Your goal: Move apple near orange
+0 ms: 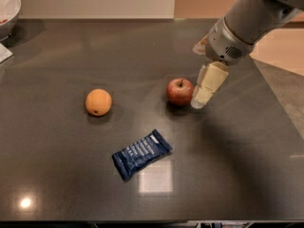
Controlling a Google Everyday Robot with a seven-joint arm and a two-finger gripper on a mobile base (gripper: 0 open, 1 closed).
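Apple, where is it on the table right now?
In the camera view the apple sits right of centre on the table, with the end effector just to its right and the orange further to its left.

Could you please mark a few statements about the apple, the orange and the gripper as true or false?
1. In the picture, the apple lies right of the orange on the table. True.
2. The gripper is just right of the apple. True.
3. The apple and the orange touch. False: a wide stretch of table separates them.
4. The blue packet lies behind the fruits. False: it lies nearer the camera than both.
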